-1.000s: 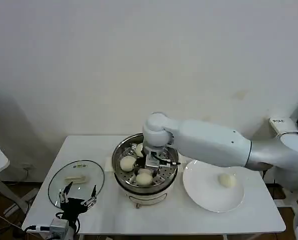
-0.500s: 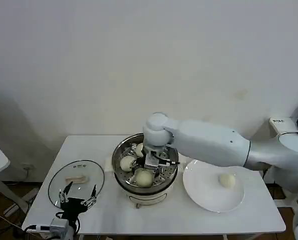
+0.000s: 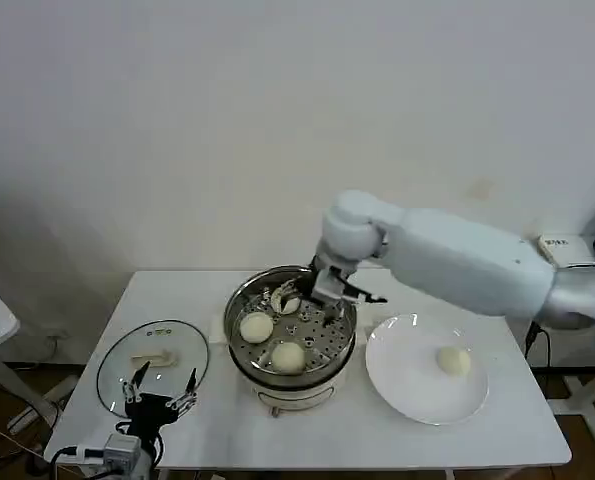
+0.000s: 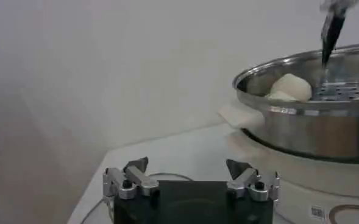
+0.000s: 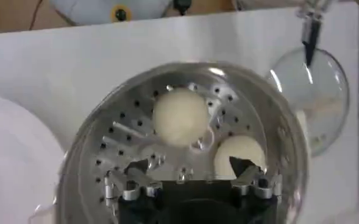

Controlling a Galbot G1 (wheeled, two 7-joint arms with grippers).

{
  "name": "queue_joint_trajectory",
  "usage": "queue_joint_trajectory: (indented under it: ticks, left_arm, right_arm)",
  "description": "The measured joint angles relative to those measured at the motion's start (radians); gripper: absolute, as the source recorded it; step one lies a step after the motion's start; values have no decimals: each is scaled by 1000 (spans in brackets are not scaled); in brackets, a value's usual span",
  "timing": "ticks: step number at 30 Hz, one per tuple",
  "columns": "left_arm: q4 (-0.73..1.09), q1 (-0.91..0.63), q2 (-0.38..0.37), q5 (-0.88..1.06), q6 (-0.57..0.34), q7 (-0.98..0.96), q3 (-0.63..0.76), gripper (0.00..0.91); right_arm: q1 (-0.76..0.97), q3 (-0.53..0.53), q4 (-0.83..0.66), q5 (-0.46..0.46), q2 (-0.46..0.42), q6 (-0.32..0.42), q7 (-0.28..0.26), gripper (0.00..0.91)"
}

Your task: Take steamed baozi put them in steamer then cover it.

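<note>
Lab-like room: white table [image 3: 397, 440], bare wall [image 3: 277, 120]

A round clear glass lid [image 3: 152, 362] and a flat white plate [image 3: 417, 395] are lying well apart on the white table [image 3: 377, 445].

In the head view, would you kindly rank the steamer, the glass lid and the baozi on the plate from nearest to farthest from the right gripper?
1. The steamer: directly beneath the right gripper, mid-table.
2. The baozi on the plate: on the robot's right.
3. The glass lid: far left, by the left gripper.
</note>
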Motion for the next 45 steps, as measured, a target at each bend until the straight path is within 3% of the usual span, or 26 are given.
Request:
queue_joint_trajectory:
  ticks: [8, 19, 30, 45]
  left_arm:
    - [-10, -7, 15, -11, 3, 5, 14, 907]
    - [-17, 6, 28, -16, 4, 4, 20, 907]
    - [-11, 10, 26, -12, 3, 2, 33, 907]
    - [21, -1, 31, -11, 7, 8, 27, 907]
  right_arm:
    - [-55, 83, -6, 93, -193, -204, 36, 907]
    - [-260, 243, -26, 86, -378, -402, 34, 907]
    - [-408, 306, -97, 5, -418, -454, 20, 907]
    - [-516, 348, -213, -124, -361, -451, 30, 907]
